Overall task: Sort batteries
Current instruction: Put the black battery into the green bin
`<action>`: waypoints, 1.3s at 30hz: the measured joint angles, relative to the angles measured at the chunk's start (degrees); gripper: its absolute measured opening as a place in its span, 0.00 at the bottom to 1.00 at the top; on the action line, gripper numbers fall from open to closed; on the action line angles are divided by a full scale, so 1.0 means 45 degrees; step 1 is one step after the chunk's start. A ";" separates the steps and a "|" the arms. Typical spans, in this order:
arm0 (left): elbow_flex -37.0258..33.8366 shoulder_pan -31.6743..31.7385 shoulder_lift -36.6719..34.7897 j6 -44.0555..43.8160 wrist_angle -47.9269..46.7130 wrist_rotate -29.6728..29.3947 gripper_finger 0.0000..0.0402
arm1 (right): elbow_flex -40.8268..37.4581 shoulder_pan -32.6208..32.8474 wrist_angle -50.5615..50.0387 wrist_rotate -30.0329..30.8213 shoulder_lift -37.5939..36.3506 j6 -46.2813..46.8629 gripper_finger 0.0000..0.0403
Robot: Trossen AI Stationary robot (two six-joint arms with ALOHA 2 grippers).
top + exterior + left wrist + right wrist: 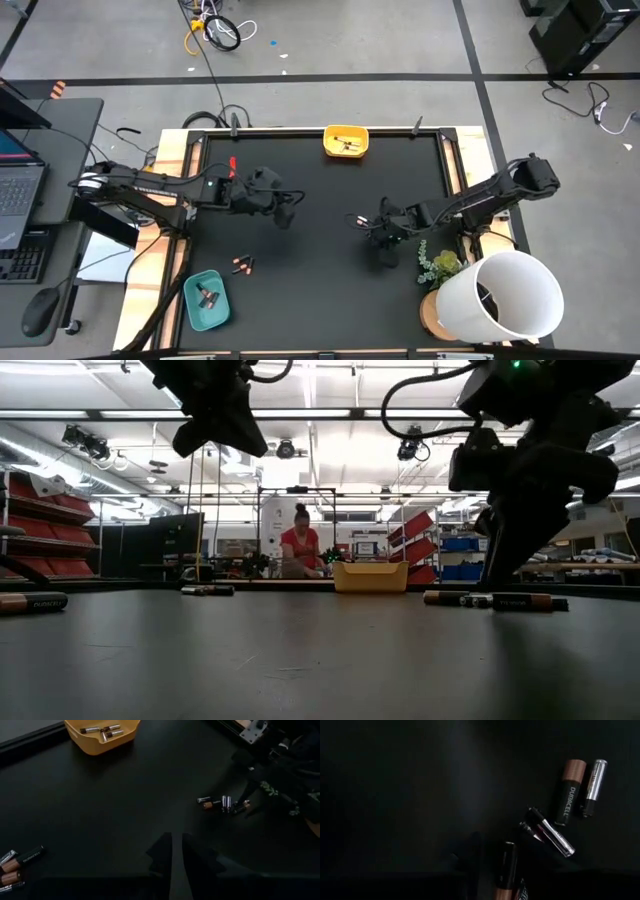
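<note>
Black mat (320,240): right gripper (385,243) hangs over loose batteries (555,827), one lengthwise between its part-open fingers, grip unclear; left gripper (287,212) nearly shut, empty, farther off.

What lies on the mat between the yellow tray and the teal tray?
In the high view, the left gripper and a small cluster of batteries sit between the yellow tray and teal tray.

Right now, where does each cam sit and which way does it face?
High: overhead, straight down; both arms, yellow tray.
Low: table height, level across; both arms overhead.
Left wrist: past the shut left gripper toward the tray.
Right wrist: close on batteries; right gripper at the edge.
Shared: high, low and left wrist show the tray.
</note>
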 joint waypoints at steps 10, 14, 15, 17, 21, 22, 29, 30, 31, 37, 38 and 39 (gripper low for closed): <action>0.0000 0.0000 0.0005 0.0049 -0.0238 0.0039 0.14 | 0.0091 0.0097 -0.0220 0.0060 0.0686 -0.0078 0.32; 0.0000 0.0000 0.0005 0.0049 -0.0298 0.0055 0.14 | 0.0118 0.0132 -0.0222 0.0121 0.0965 -0.0207 0.31; 0.0000 0.0000 0.0005 0.0049 -0.0333 0.0068 0.14 | 0.0130 0.0162 -0.0223 0.0137 0.1075 -0.0256 0.31; 0.0000 0.0000 0.0007 0.0049 -0.0385 0.0080 0.14 | 0.0153 0.0263 -0.0222 0.0218 0.1262 -0.0437 0.30; 0.0001 0.0000 0.0006 0.0049 -0.0656 0.0128 0.14 | 0.0160 0.0447 -0.0318 0.0422 0.1472 -0.0566 0.25; 0.0002 0.0000 0.0010 0.0049 -0.0723 0.0131 0.14 | 0.0159 0.0492 -0.0357 0.0492 0.1477 -0.0561 0.23; 0.0005 0.0000 0.0010 0.0044 -0.0669 0.0126 0.14 | 0.0164 0.0593 -0.0623 0.0836 0.1493 -0.0794 0.06; 0.0005 0.0000 0.0010 0.0044 -0.0662 0.0126 0.14 | 0.0164 0.0597 -0.0635 0.0867 0.1493 -0.0799 0.06; 0.0005 0.0000 0.0010 0.0044 -0.0657 0.0126 0.14 | 0.0164 0.0589 -0.0641 0.0874 0.1493 -0.0794 0.06; 0.0005 0.0000 0.0010 0.0039 -0.0516 0.0126 0.14 | 0.0645 0.0505 -0.0991 0.0845 0.1561 -0.0883 0.06; 0.0005 0.0000 0.0010 0.0039 -0.0516 0.0126 0.14 | 0.0820 0.0505 -0.1008 0.0850 0.1561 -0.0888 0.05; 0.0005 0.0000 0.0010 0.0039 -0.0513 0.0126 0.14 | 0.0996 0.0505 -0.0904 0.0806 0.1566 -0.0924 0.01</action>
